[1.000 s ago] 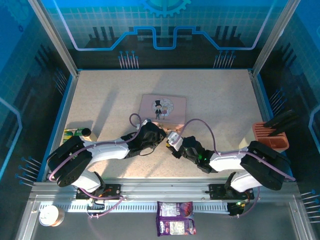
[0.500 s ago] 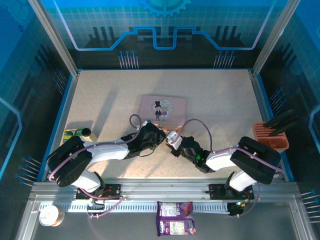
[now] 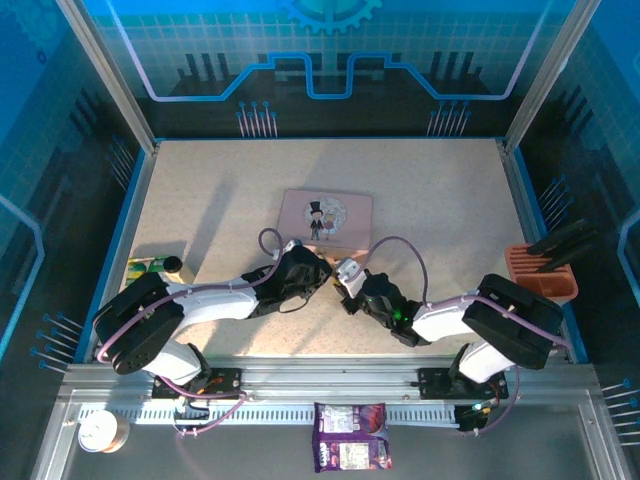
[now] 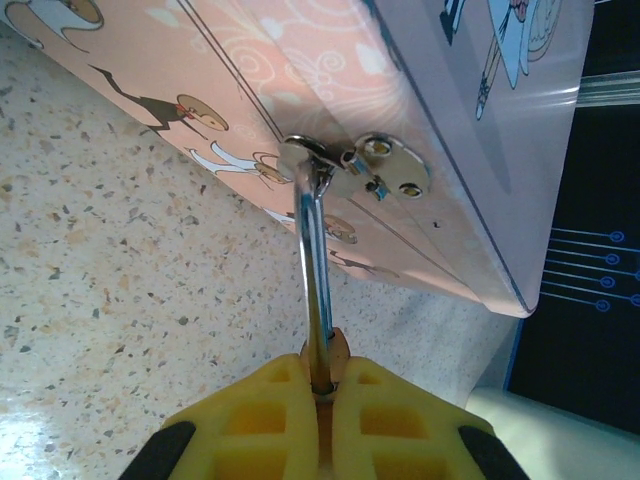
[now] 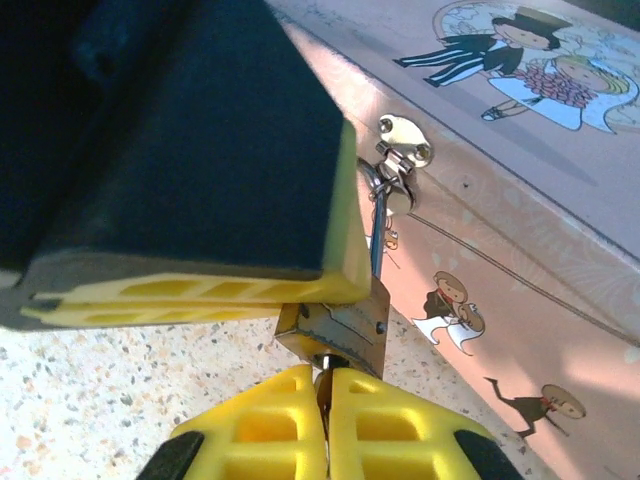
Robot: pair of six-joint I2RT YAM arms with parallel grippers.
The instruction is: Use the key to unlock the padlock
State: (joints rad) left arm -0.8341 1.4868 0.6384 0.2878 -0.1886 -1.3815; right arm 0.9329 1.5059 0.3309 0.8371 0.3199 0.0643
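Clutter sat at the eight o'clock edge of the speckled desk [image 3: 220,190]: a green packet [image 3: 143,266] with a small dark-topped container [image 3: 173,265] beside it. From its base at seven o'clock the left arm [image 3: 200,300] stretched low across the desk toward the centre. The left tool [image 4: 322,378] was closed tight, its yellow fingers [image 4: 270,420] pressed together on the padlock [image 5: 335,325]. The thin silver shackle [image 4: 315,260] rose from between them toward twelve o'clock in the left wrist view. The shackle was threaded through the metal hasp [image 4: 385,170] on the front wall of the pink cartoon tin [image 3: 327,215], which lay just past the desk's centre, at twelve o'clock from both tools. The padlock hung at the tin's six o'clock side, between the two tools. Whether the shackle was latched or free could not be told.

In the right wrist view the key [image 5: 324,370] showed as a dark sliver. It ran from the underside of the padlock's brass-coloured body toward six o'clock into the right tool [image 5: 325,392], whose fingers were closed on it with no gap. The right arm [image 3: 450,315] came in from its base at five o'clock. At the desk's four o'clock edge stood an orange basket [image 3: 530,265] with dark handles [image 3: 560,243] sticking out.
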